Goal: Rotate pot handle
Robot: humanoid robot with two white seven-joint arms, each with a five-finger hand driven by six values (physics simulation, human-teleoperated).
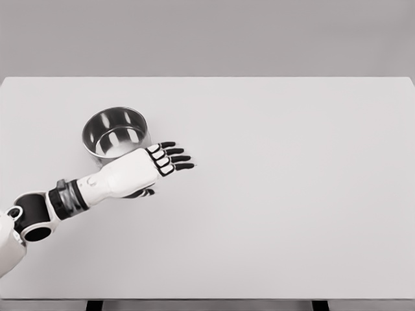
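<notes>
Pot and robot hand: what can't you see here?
- Pot handle: none shows in the head view; the left hand covers the pot's near side.
- Whether the hand touches the pot: can't tell.
- Thumb: mostly tucked under the palm.
- Right arm: out of the picture.

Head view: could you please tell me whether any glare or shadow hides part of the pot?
Head view: bright reflections streak the pot's shiny inner wall; lighting is soft, with only faint shadow under the left hand, which itself covers the pot's near side.
</notes>
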